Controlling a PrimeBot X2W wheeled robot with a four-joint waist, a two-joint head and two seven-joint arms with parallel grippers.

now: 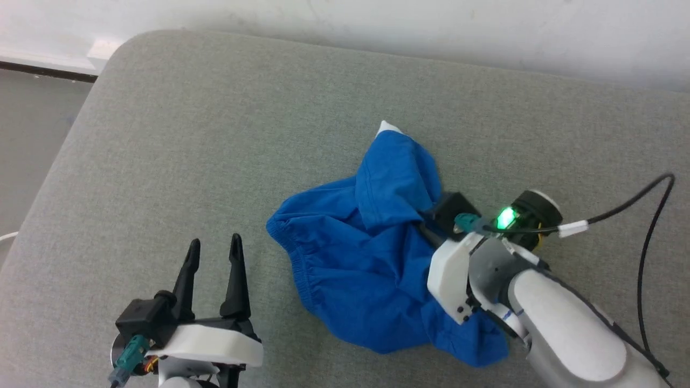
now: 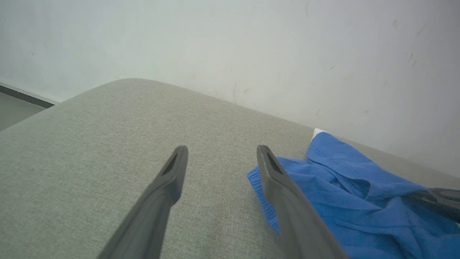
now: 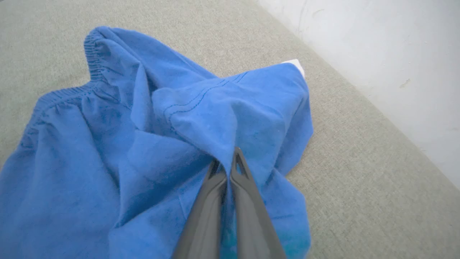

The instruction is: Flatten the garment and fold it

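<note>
Crumpled soft blue garment [image 1: 350,258] tight in right hand [image 3: 226,162], left hand [image 1: 214,245] agape, woven grey cushion [image 1: 215,134]

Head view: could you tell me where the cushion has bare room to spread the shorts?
Widest bare patch: the cushion left of the shorts, bordered by the wall and the left gripper. A narrower strip lies between shorts and wall. Crowded at the right, where the right gripper, jaws shut, pinches the fabric.
</note>
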